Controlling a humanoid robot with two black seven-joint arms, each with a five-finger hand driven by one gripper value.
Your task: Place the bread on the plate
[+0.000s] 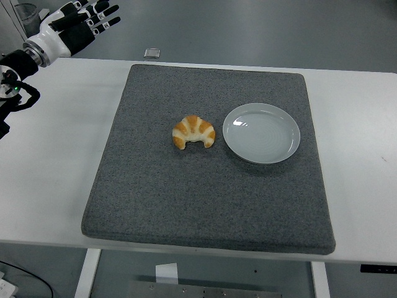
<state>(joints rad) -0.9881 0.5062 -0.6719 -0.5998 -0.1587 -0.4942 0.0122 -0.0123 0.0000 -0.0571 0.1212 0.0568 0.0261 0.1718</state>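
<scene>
Bread point(194, 132): on grey mat point(211, 158), just left of plate point(262, 133)
Left hand point(84, 23): far-left, raised, fingers extended apart, empty
Writing: none legible

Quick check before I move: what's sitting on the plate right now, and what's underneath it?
Nothing is on the plate; its white surface is bare. The croissant lies beside it on the grey mat, not touching. The plate rests on that mat; the mat beneath the plate is covered.

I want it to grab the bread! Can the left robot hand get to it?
Probably yes. The left robot hand is raised far off, but nothing lies between it and the bread.
</scene>
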